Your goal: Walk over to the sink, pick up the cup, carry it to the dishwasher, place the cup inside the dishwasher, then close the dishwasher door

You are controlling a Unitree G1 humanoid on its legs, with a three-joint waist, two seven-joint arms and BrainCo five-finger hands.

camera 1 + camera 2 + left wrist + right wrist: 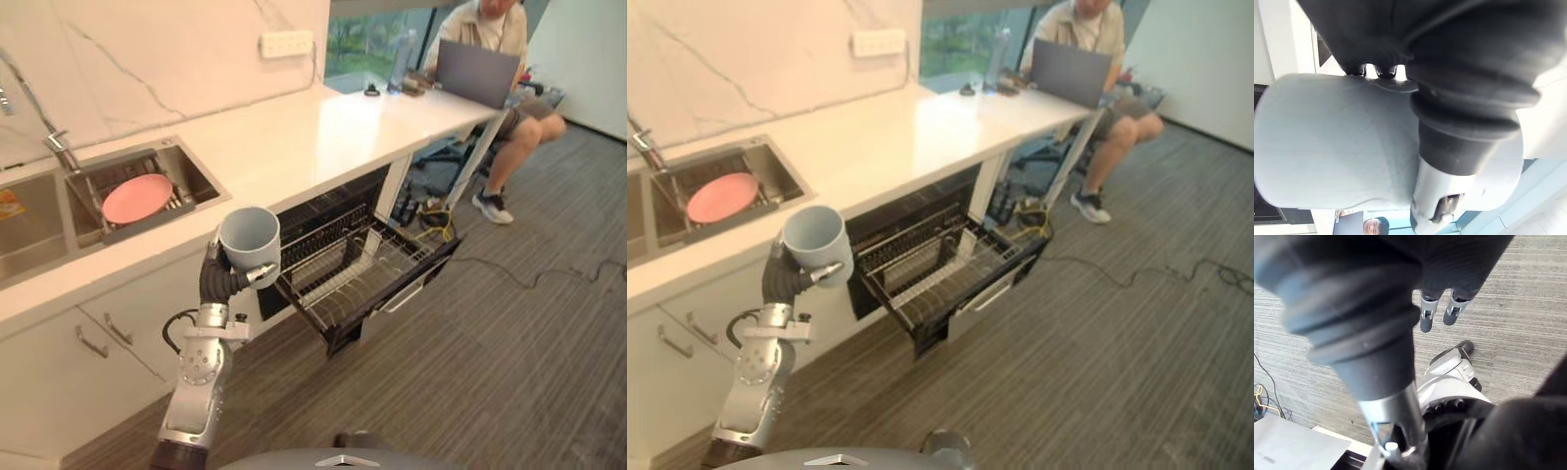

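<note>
White stone surface runs along the wall, with a person seated at a laptop at its far end. The left hand has its fingers wrapped round the pale blue cup, which stands upright, mouth up, just above the fingers and in front of the surface's edge. Up and left of the fingers lies the sink with a pink plate in it. Right of the fingers and lower, the dishwasher's rack stands pulled out over the open door.

The carry looks nearly over, with placing next. To do it well, the fingers should hold the cup level, travel right until it hangs over a bare stretch of rack, then lower it between the wires before letting go. The right hand hangs over the floor, fingers loose and empty.
</note>
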